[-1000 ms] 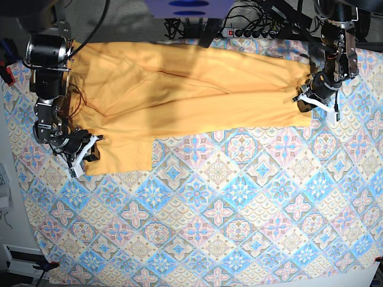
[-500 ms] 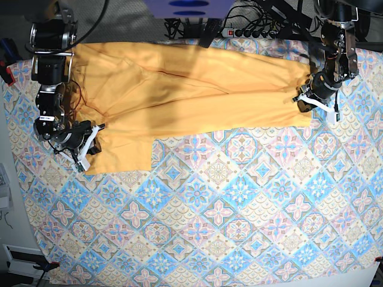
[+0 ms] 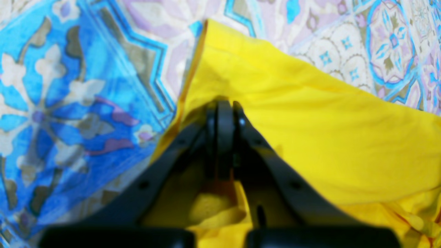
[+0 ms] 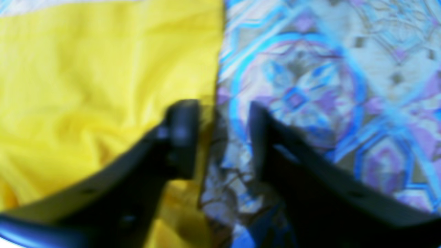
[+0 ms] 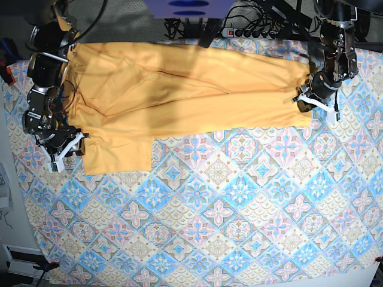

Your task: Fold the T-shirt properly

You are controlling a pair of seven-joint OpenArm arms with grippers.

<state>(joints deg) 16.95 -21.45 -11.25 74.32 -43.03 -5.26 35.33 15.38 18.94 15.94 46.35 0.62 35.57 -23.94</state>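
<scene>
right tool [image 4: 220, 137] has let go and backed off, jaws apart, left tool [image 3: 224, 113] pinching t-shirt [image 5: 179, 89] edge, mustard cloth folded lengthwise

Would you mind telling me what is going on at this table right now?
A two-armed robot is folding a yellow T-shirt lying on a patterned tablecloth. The left gripper is shut on the shirt's edge. The right gripper has open jaws at the opposite edge, gripping nothing.

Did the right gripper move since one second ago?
Yes. The right gripper slid off the T-shirt, outward over the tablecloth, toward the base view's left.
</scene>
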